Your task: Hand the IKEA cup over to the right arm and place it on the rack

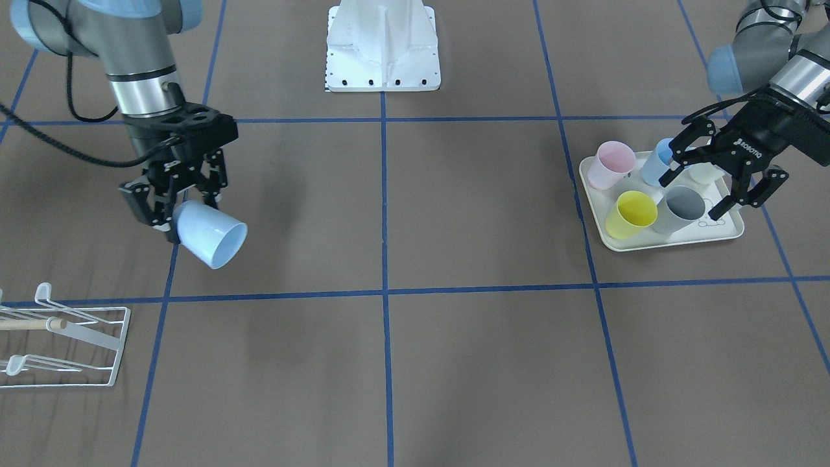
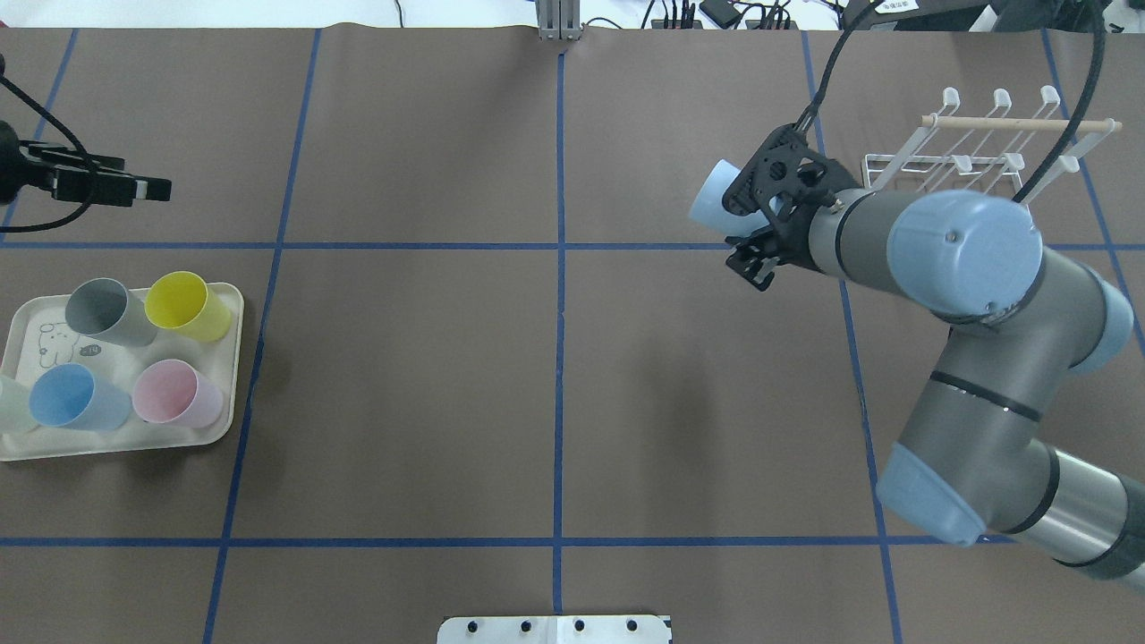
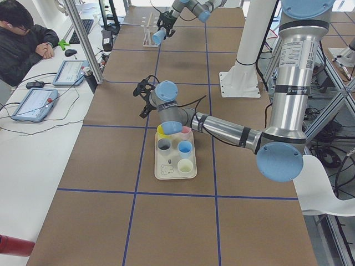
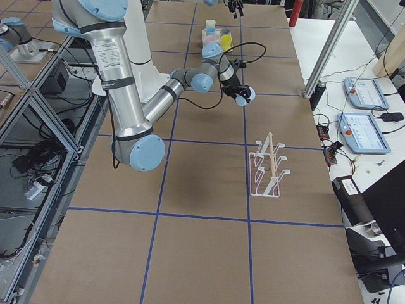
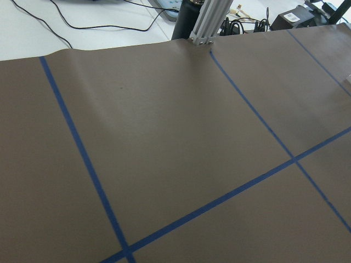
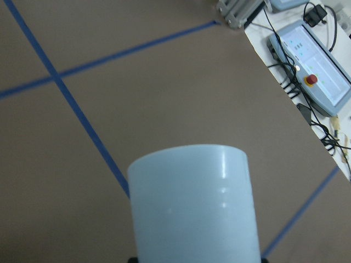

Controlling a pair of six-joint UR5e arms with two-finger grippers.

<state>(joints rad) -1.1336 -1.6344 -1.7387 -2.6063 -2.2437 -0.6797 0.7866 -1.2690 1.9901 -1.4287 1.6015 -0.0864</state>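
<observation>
Exterior front-facing: brown blue-gridded table [image 1: 486,194]; right hand [image 1: 174,211] grasping cup [image 1: 213,237]; left hand [image 1: 697,194] released.

The rack [image 1: 97,344] is running off the left edge of the front-facing view, its wooden bar [image 1: 26,323] cut short. In the overhead view the right pincer [image 2: 742,224] is covering most of the pale blue cup [image 2: 709,201], and 1 cream cup [image 2: 9,404] on the tray [image 2: 234,394] is being cropped at the left edge. At the front-facing view's upper right, the left pincer [image 1: 699,194] is overlapping the mid-blue cup [image 1: 652,168] and the cream cup.
</observation>
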